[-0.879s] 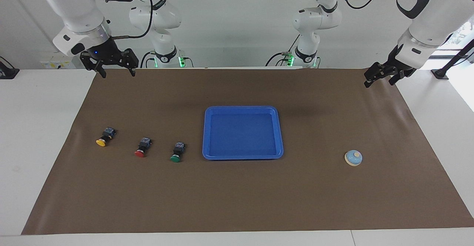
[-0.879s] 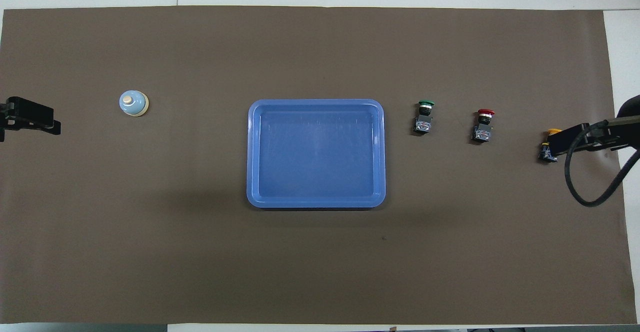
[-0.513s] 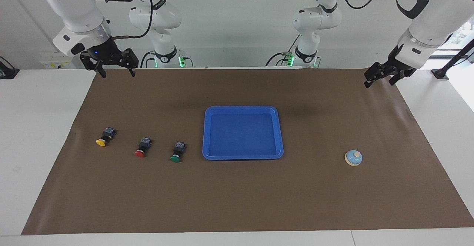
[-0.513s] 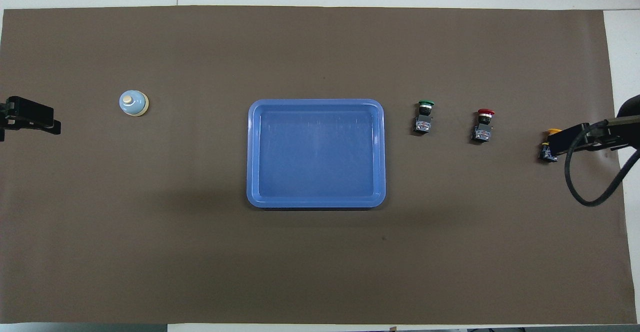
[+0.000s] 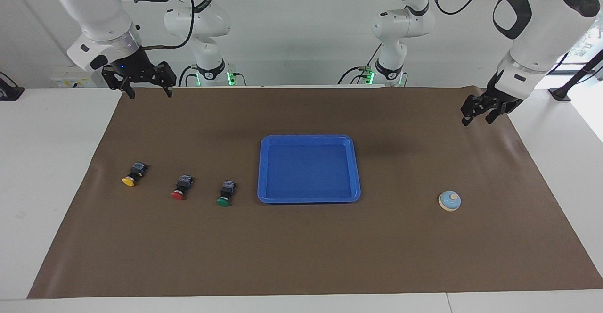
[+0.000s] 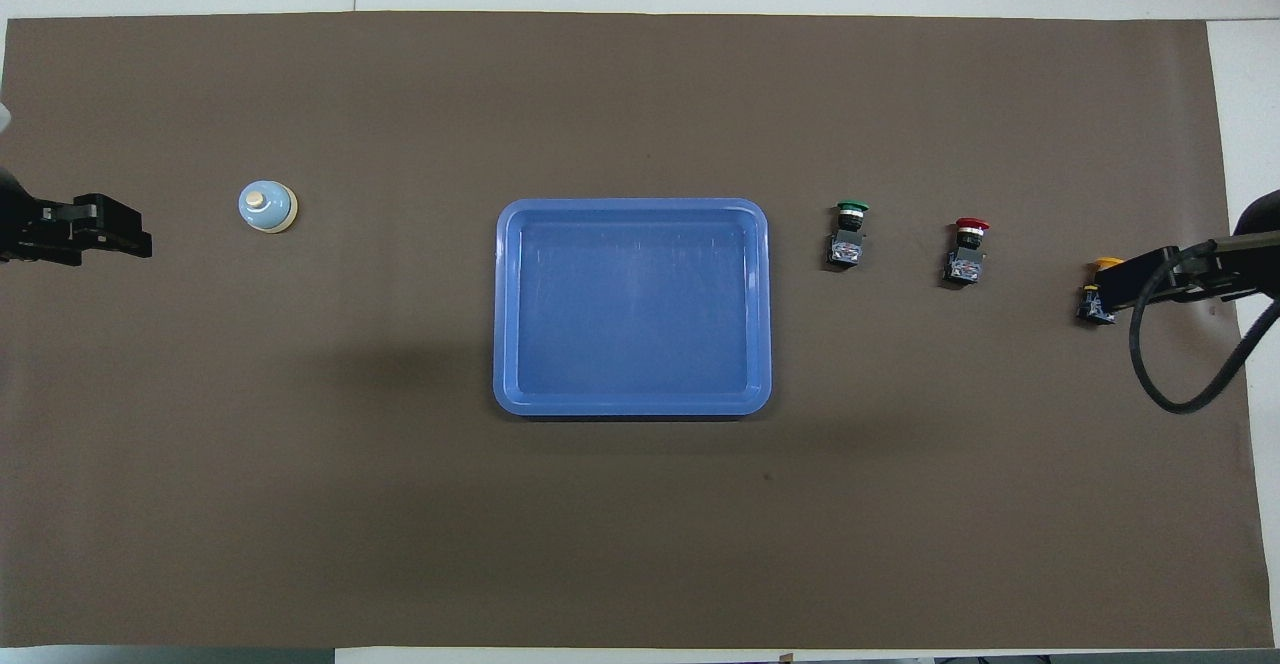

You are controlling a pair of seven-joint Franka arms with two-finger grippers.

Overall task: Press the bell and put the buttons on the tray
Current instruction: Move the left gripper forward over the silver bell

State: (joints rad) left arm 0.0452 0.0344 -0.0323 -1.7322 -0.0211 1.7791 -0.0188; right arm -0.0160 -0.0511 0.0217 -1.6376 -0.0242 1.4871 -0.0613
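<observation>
My left end effector (image 5: 476, 116) has dropped lower and swung in over the brown mat (image 5: 301, 247) on the worktop, heading for the bell (image 5: 449, 201), which sits untouched toward the left arm's end. It carries nothing, and its fingers are closing but still stand mostly open. My right end effector (image 5: 147, 90) waits, open and empty, unmoved since before. The yellow button (image 5: 132, 174), red button (image 5: 182, 187) and green button (image 5: 226, 193) lie beside the bare tray (image 5: 262, 171), so nothing is done yet
</observation>
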